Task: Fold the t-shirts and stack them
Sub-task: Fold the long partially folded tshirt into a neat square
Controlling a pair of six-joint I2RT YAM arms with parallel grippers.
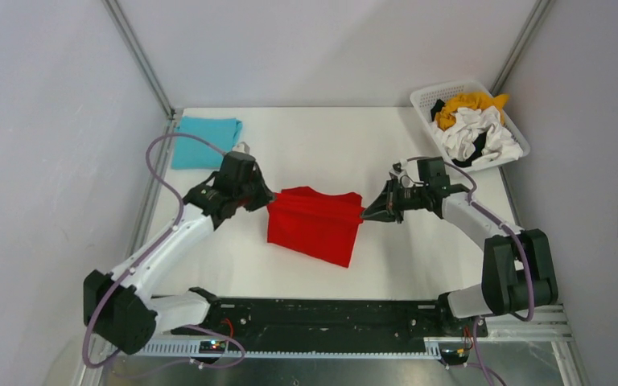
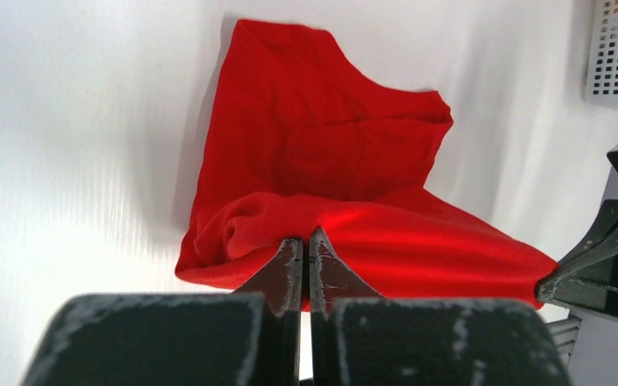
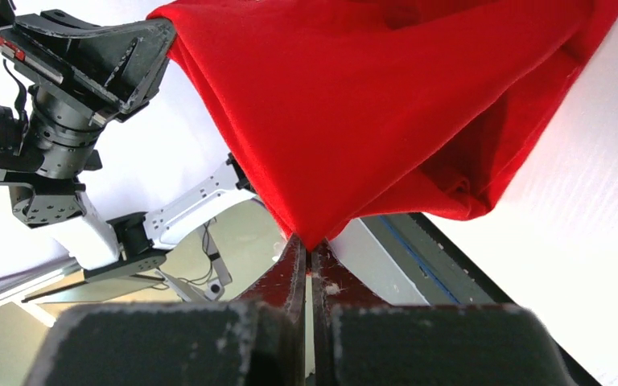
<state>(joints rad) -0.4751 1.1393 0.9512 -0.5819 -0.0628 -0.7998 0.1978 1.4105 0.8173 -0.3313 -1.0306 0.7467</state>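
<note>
**Holding the red t-shirt at two corners**

Clamped tight on it with left fingers and right fingers, one corner each. Stretched between both over the middle of the tabletop, near part lying on it. Farther back left, a folded turquoise t-shirt; far right, a white lattice basket with an orange-yellow shirt, white shirts, a black shirt.

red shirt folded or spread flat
Folded, not flat: the red shirt is doubled in layers, one edge pinched at its ends by the left gripper and right gripper.
</note>
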